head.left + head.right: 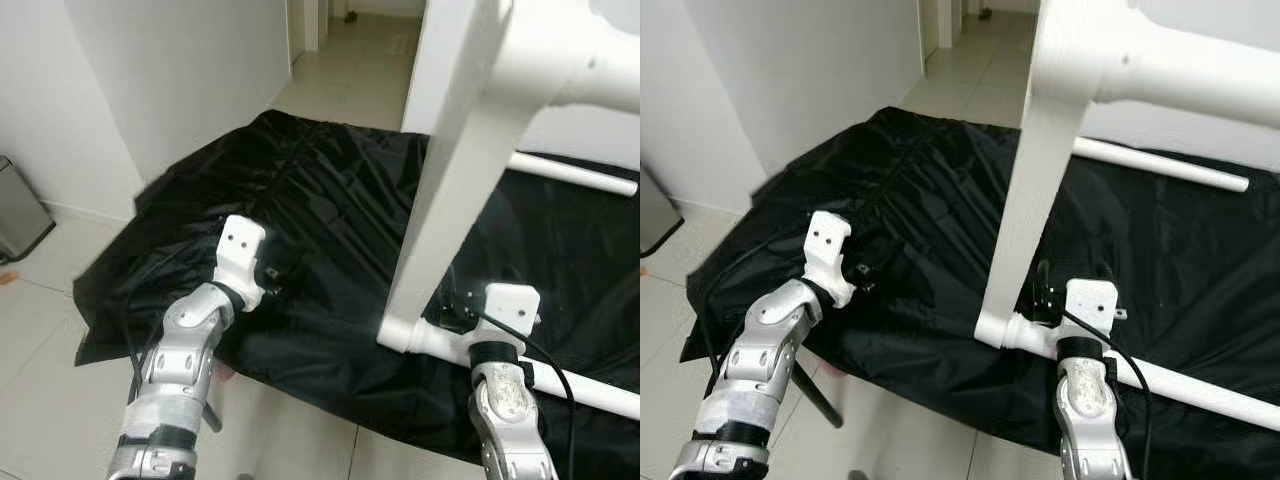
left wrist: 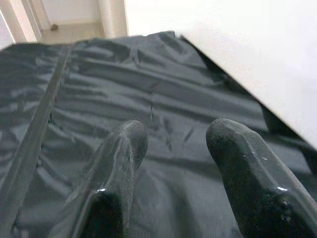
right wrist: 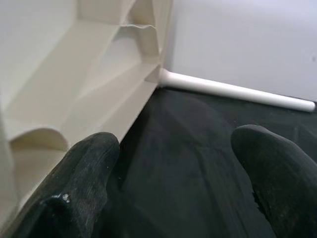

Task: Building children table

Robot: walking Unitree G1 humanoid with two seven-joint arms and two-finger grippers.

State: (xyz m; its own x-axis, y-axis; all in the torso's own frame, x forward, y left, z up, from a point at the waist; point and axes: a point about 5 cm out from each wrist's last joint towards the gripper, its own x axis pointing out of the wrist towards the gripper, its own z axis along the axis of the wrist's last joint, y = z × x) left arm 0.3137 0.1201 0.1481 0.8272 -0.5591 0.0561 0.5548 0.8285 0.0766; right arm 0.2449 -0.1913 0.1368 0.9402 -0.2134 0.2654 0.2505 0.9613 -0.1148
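- A pale tiled floor (image 1: 40, 330) runs on into a hallway (image 1: 350, 50) at the back.
- A black sheet (image 1: 330, 200) lies spread over a table, wrinkled, with a long crease running from its far edge toward the near left.
- A white table frame (image 1: 450, 220) stands on the sheet, with one flat bar rising steeply from a joint near the front edge.
- A white tube (image 1: 580, 385) lies along the sheet from that joint toward the right.
- A second white tube (image 1: 575, 172) lies farther back on the sheet, on the right.
- A grey bin (image 1: 18, 215) stands on the tiles at the far left, by the wall.
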